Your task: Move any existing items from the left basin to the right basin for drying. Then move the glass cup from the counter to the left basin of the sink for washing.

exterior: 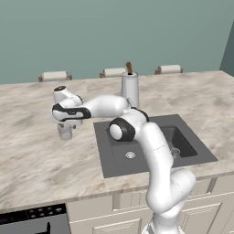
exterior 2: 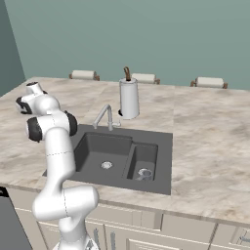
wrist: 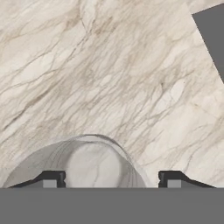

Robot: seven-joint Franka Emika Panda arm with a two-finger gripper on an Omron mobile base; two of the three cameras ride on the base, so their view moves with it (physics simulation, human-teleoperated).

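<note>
no readable text, no labels, no brand marks, no numbers on any surface

One dark grey rectangular two-hollow sink (exterior 2: 161,146) is set in one beige-and-grey marbled stone worktop (exterior 2: 210,141). In that sink: two hollows, two round silver drain rings (exterior 2: 106,165), one small low round grey object (exterior 2: 145,172). Beside the sink: one slim silver tap (exterior 2: 103,117), one tall steel canister (exterior 2: 129,99), one clear cylindrical glass tumbler (exterior: 65,131). Behind the sink: three white-cushioned chair backs (exterior 2: 145,77).

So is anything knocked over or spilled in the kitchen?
No, nothing stands out. The glass cup stands upright on the counter under the gripper. The small grey object sits in the right basin, and the steel canister stands straight.
</note>
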